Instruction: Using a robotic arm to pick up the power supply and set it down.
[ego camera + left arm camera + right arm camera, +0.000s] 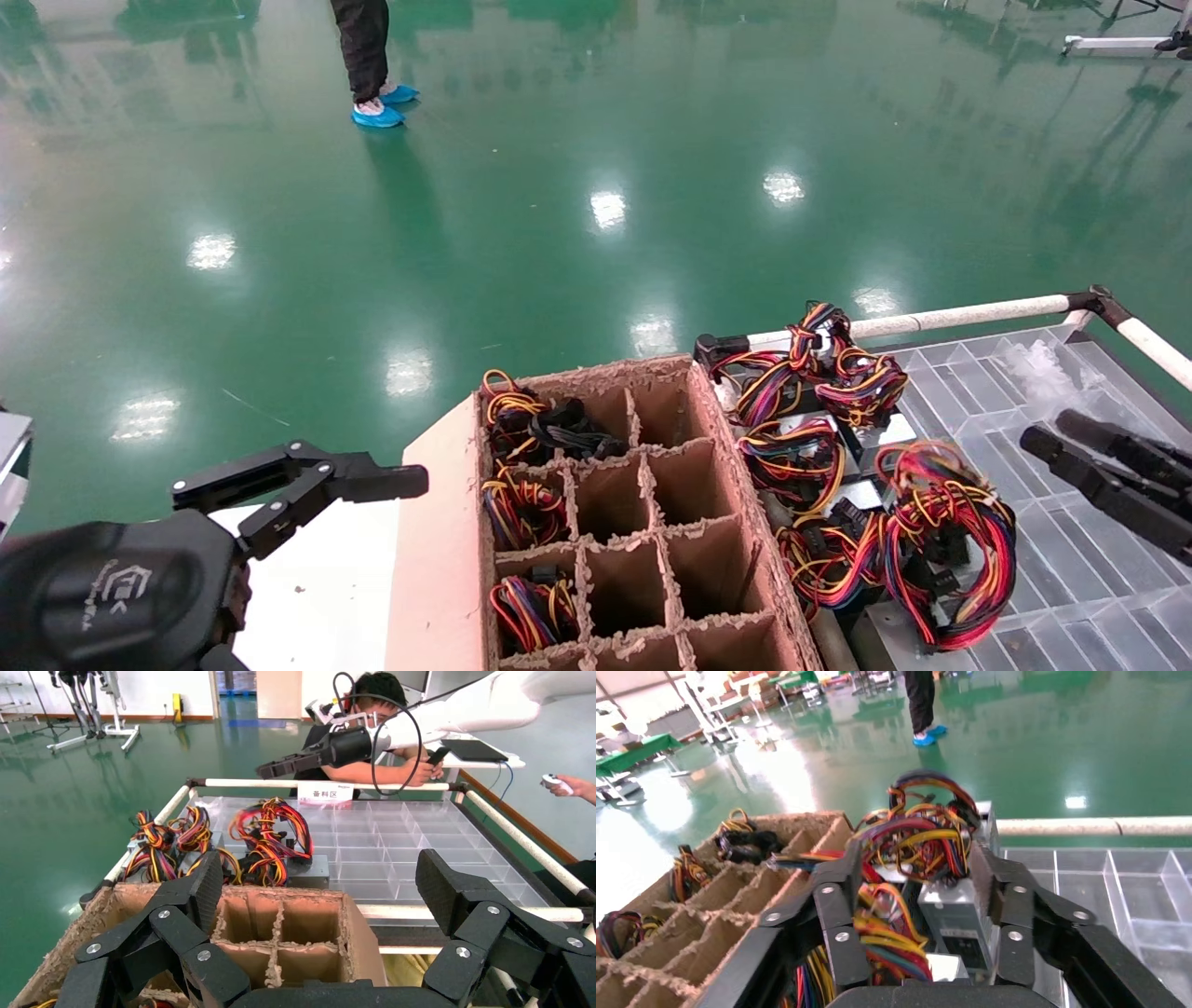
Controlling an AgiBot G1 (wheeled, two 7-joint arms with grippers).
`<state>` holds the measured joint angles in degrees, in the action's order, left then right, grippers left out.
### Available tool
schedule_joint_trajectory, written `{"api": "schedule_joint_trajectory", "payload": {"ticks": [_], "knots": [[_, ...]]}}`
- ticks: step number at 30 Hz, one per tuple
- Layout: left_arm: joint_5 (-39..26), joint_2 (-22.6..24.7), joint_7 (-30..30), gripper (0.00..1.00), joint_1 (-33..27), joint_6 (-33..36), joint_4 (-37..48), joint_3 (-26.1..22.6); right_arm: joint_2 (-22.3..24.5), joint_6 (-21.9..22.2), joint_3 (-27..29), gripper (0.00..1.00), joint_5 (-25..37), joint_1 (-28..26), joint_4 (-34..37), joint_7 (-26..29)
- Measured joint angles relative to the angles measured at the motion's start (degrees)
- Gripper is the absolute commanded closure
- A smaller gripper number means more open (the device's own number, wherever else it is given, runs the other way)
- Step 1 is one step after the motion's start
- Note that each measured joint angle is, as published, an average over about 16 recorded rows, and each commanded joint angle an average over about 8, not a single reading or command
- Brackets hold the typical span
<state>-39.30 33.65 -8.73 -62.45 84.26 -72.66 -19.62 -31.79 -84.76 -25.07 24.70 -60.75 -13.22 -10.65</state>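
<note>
We are looking at the power supply (958,924), a silver-grey metal box lying among several like it, each with looped red, yellow and black wires (941,522), on the clear compartmented tray (1071,559) to the right of the cardboard box. In the right wrist view it is showing between our right gripper's (916,874) spread black fingers (838,910), which are standing open short of the wire bundle without closing on anything. In the head view that right gripper (1099,461) is hovering over the tray's right part, beside the heap. The cardboard box (643,522), divided into cells, is holding a few more wire bundles along its left column, and one partly black cable bundle (568,431) is resting in a far cell. Our left gripper (303,480) is hanging open and empty to the left of the cardboard box, above the white bench (317,596). A white rail (968,315) is framing the tray's far edge, and a person's legs (368,56) are standing on the green floor (559,186) beyond.
</note>
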Motion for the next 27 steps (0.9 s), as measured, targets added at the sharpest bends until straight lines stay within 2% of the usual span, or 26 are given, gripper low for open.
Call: {"api": "schedule_joint_trajectory", "payload": {"ticks": [10, 27], "knots": [[0.0, 0.0, 0.0, 0.00, 0.0, 0.0, 0.0, 0.0, 0.4, -0.7, 1.2, 0.00, 0.7, 0.3, -5.8, 2.2], [0.0, 0.0, 0.0, 0.00, 0.0, 0.0, 0.0, 0.0, -0.7, -0.7, 3.6, 0.00, 5.7, -0.1, -22.3, 8.0]]}}
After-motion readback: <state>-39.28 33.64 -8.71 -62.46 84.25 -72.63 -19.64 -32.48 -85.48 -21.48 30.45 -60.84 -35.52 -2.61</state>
